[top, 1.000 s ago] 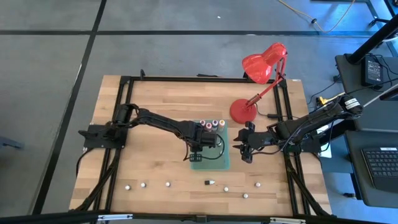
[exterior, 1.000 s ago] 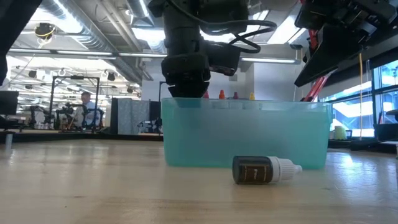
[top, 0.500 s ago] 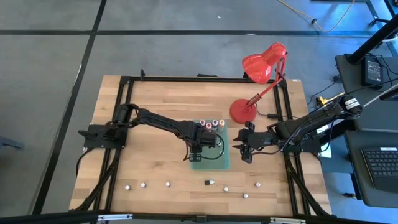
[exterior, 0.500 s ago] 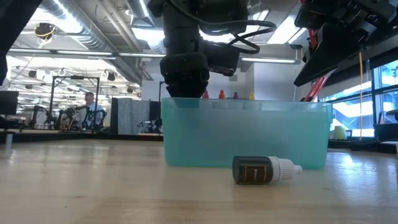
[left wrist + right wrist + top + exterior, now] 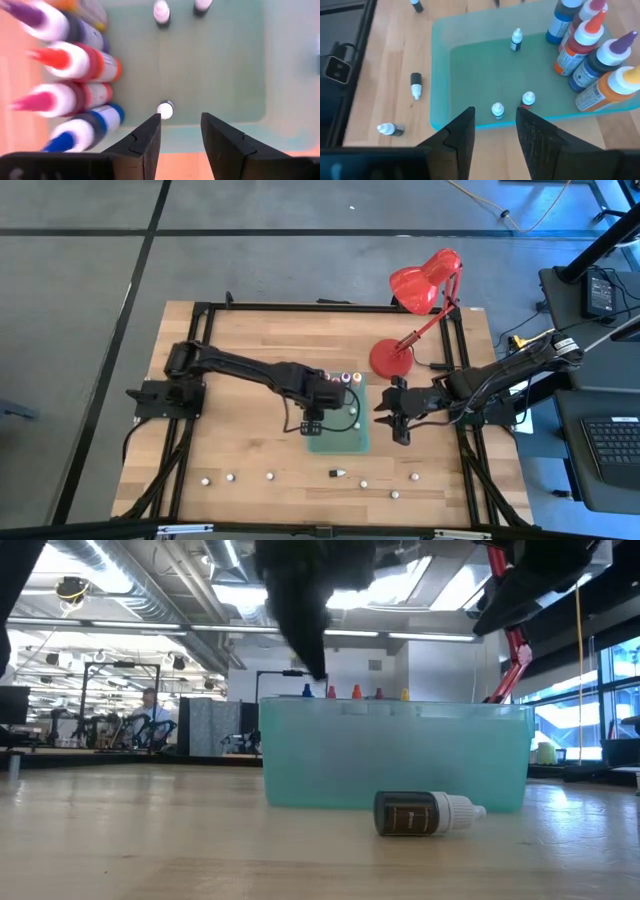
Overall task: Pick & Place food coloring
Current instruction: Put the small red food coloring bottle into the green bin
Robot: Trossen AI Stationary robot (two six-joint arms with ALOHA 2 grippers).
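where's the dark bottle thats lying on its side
In the low view the dark bottle lies on the table just in front of the teal bin, white cap pointing right.

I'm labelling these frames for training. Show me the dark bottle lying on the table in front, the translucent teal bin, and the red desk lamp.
Dark bottle lying on its side point(image 5: 408, 813): low view, on its label.
Translucent teal bin point(image 5: 400, 755): low view, front wall.
Red desk lamp point(image 5: 423, 280): high view, on the shade.

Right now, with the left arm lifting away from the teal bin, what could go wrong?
The left claw hangs open just over a small white-capped bottle standing in the teal bin; a low sweep might topple it. The tall bottles crowd close beside it. The dark bottle lying on the table could roll if bumped.
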